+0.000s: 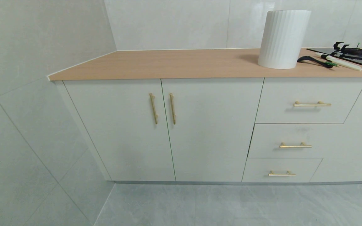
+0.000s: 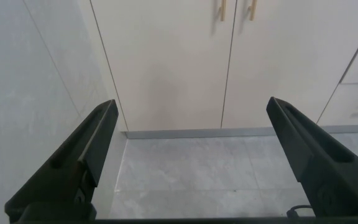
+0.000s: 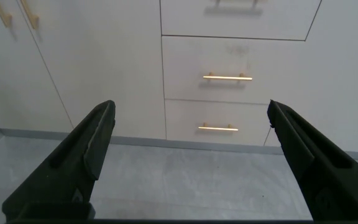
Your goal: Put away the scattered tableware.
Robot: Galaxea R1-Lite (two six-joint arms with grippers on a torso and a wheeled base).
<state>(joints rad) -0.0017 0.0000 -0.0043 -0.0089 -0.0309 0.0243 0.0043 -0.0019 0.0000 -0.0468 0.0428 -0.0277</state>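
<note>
Tableware (image 1: 341, 62) lies far from both arms, and neither gripper holds anything yet. Nearest, the left gripper (image 2: 190, 102) hangs low over the floor (image 2: 185, 180) with its fingers spread wide, facing the cabinet doors (image 2: 166, 62). The right gripper (image 3: 190, 103), also spread and empty, faces the drawers (image 3: 229, 62). Higher up, on the countertop (image 1: 168, 62), the few long pieces rest at the far right, just beside a white ribbed container (image 1: 283, 39) and at the edge of the stove (image 1: 357, 51). The risk, I think, is that an arm reaching up there knocks the tall container, or pushes the thin pieces off the counter edge.
</note>
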